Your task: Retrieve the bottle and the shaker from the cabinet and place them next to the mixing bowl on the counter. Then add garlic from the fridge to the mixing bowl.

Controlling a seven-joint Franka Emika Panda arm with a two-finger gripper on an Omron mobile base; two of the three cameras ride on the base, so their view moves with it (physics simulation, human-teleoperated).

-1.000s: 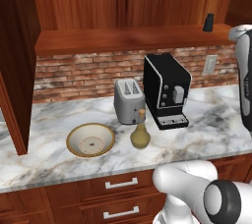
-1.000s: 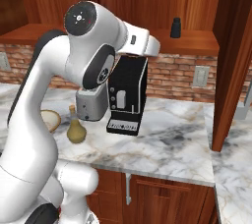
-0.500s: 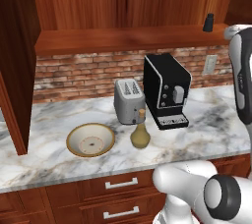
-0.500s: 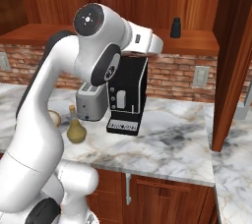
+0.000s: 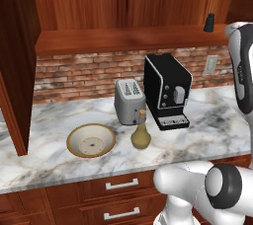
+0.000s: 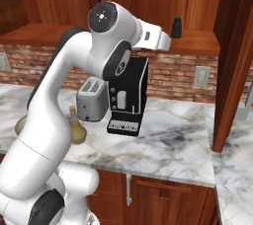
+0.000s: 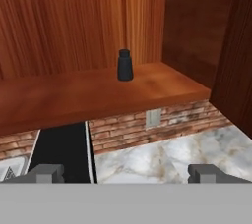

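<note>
Even, soft, sharp rendered light

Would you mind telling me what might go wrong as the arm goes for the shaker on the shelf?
The shaker is small and stands alone on the cabinet shelf; an off-centre approach by the open tool might topple it or push it back. Lowering it later, the arm could clip the coffee machine below and to the left.

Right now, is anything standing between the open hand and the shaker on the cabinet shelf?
Nothing visible does. In the hand view the shaker stands alone and upright on the cabinet shelf, straight ahead of the open hand, with only bare shelf in front.
</note>
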